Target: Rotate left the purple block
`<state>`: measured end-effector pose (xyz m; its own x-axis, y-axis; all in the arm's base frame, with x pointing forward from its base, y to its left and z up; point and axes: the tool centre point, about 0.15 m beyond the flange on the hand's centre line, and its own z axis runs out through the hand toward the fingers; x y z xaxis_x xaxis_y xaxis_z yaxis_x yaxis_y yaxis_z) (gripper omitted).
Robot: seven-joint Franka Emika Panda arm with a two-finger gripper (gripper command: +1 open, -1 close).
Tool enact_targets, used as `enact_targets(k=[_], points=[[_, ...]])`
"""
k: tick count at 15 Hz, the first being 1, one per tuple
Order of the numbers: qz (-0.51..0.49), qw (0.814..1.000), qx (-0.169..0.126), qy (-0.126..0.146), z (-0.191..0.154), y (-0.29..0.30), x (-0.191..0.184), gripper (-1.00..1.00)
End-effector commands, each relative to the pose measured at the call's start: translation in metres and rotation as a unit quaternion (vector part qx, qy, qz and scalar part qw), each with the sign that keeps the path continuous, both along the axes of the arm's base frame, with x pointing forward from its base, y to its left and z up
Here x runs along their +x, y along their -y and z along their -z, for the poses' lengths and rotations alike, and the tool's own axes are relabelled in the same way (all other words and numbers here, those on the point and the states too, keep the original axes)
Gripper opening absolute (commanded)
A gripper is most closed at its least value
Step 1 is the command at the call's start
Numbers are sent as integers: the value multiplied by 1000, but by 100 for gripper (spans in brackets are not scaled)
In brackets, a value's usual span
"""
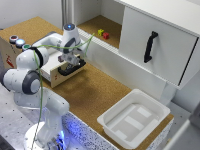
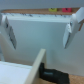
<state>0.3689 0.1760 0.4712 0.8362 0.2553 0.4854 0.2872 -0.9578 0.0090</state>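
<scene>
Clearly the approach is barely begun — the gripper (image 2: 40,27), fingers spread wide and empty, hovers well short of the shelf (image 1: 95,24), where no purple block shows beside the red block (image 1: 106,35).
</scene>
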Motion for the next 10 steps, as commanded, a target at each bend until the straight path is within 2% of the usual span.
enact_targets(k=[1,3,5,8,10], points=[[-3,1000,-27,4,-13,-52,-29,100],[-2,1000,-10,-20,-5,-70,-35,100],[3,997,23,-69,14,-94,-45,100],[19,993,21,-114,38,-118,-56,100],[43,988,3,-148,54,-129,-56,100]])
